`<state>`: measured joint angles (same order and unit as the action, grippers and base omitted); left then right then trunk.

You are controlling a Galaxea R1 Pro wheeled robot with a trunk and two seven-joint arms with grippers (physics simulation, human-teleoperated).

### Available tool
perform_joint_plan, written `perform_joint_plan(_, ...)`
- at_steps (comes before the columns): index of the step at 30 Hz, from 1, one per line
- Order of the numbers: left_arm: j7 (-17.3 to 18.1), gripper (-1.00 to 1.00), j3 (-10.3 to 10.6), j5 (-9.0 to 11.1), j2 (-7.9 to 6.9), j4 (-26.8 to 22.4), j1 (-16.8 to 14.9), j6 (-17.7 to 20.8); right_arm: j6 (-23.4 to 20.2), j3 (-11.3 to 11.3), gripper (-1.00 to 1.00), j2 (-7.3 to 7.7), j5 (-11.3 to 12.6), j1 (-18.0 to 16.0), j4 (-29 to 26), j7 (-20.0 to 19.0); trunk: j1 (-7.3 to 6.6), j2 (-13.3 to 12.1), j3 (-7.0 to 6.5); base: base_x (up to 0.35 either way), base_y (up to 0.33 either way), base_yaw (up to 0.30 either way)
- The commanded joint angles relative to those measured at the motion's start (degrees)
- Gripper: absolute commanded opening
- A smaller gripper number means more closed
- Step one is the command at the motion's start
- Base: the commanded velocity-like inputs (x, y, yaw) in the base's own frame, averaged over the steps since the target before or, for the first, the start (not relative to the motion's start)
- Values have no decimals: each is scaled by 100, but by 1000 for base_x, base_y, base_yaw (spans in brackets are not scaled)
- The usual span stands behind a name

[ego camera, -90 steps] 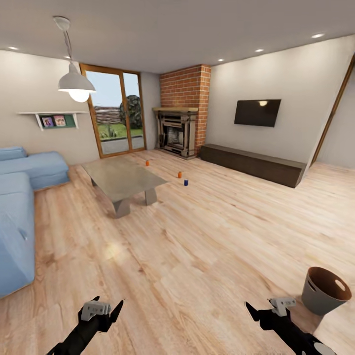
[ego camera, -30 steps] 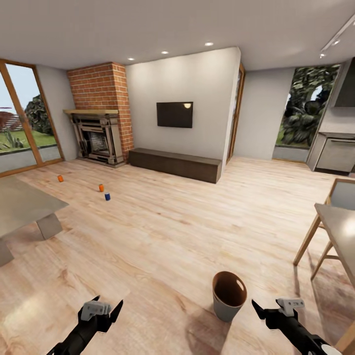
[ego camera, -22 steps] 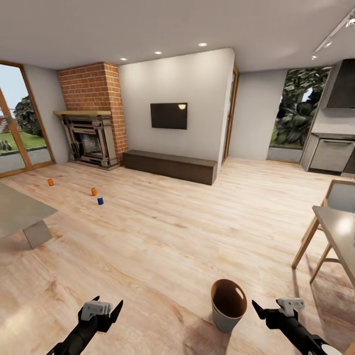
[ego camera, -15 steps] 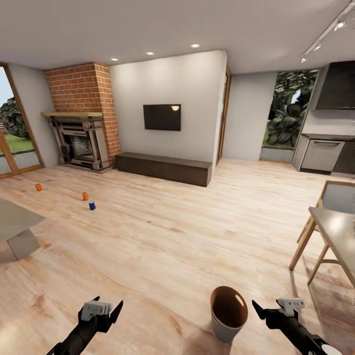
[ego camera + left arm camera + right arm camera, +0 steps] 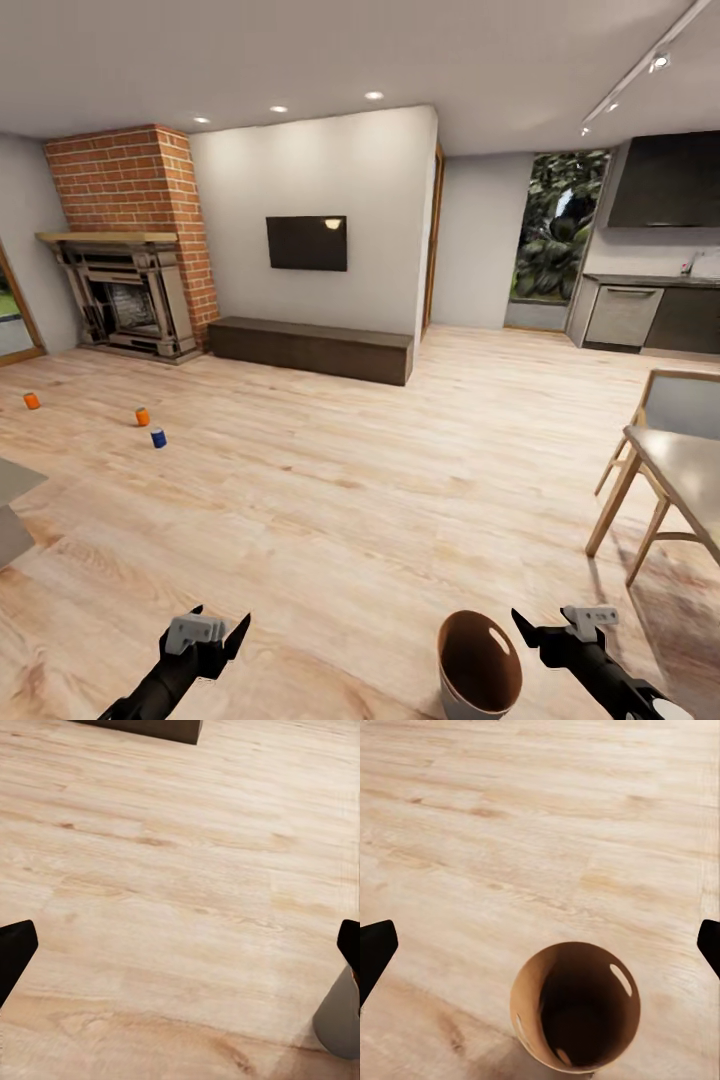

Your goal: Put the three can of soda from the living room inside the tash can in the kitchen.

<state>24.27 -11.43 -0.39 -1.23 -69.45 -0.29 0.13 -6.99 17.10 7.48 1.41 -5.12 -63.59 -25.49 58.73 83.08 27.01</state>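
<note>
On floor btwn grippers — tash can (image 5: 480, 668) upright, mouth up.

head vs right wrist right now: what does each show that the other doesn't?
Head view: two orange cans and a blue one far off on the floor, the brick fireplace, the TV, and the left hand and right hand, both open and empty.
Right wrist view: the bin's dark bottom, with nothing in it.
Both: the tash can and the plank floor.

no readable text, no labels, no brands, no numbers, no signs
</note>
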Motion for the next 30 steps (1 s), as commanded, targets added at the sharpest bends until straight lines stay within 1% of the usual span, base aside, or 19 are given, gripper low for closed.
perform_joint_plan(1,0,100,0,1,0,9,-1,3,-1,1,100,-2,0,-1,-1,0,0,0,-1,268,227,-39)
perform_joint_plan(10,-2,100,-5,4,0,52,-13,13,3,-1,100,-4,0,-4,-3,0,0,0,-6,233,252,-11)
perform_joint_plan(14,-2,100,-7,4,0,54,-14,13,-4,1,100,-4,2,-2,2,0,0,0,-28,220,261,-17)
perform_joint_plan(23,-7,100,0,4,0,54,-14,12,-5,6,100,9,10,0,-1,0,0,0,-100,217,230,-111)
perform_joint_plan(26,-9,100,0,4,0,54,-14,13,-5,80,100,4,9,-2,-3,-7,0,0,-125,206,170,-144)
perform_joint_plan(30,-10,100,0,4,0,55,-14,13,-5,280,100,-9,9,-3,-4,-43,0,0,-158,204,163,-146)
